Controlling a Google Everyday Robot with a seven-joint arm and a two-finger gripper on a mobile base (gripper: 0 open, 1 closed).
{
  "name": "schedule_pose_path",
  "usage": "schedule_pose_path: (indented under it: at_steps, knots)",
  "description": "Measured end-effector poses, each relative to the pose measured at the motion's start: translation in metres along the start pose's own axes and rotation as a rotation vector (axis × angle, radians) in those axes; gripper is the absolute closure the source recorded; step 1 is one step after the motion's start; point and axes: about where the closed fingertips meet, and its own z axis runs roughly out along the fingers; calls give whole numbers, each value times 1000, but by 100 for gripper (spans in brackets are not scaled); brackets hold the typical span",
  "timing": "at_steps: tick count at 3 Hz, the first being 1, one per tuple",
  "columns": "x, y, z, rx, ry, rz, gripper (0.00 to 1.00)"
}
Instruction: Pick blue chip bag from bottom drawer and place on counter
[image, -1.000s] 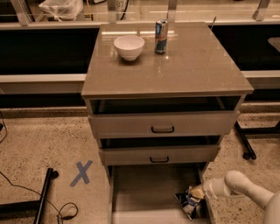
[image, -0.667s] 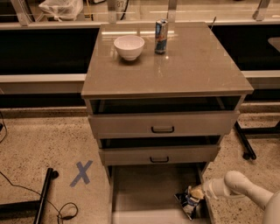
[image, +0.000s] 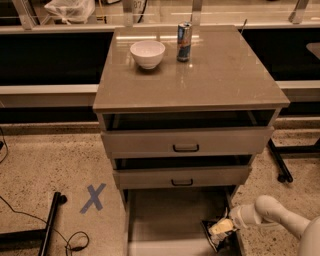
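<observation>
The blue chip bag lies crumpled at the right side of the pulled-out bottom drawer. My gripper reaches in from the lower right on a white arm and sits right on top of the bag. The counter above carries a white bowl and a slim drink can.
A white bowl and a blue-silver can stand at the back of the counter. Two upper drawers with black handles are slightly open above the gripper. A blue tape X and black cables lie on the floor at left.
</observation>
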Motion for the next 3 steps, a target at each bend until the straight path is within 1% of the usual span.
schedule_pose_path:
  at_steps: [1, 2, 3]
  knots:
    - [1, -2, 1, 8, 2, 3, 0]
    - [8, -12, 7, 45, 13, 17, 0]
    - [11, -18, 9, 96, -5, 12, 27]
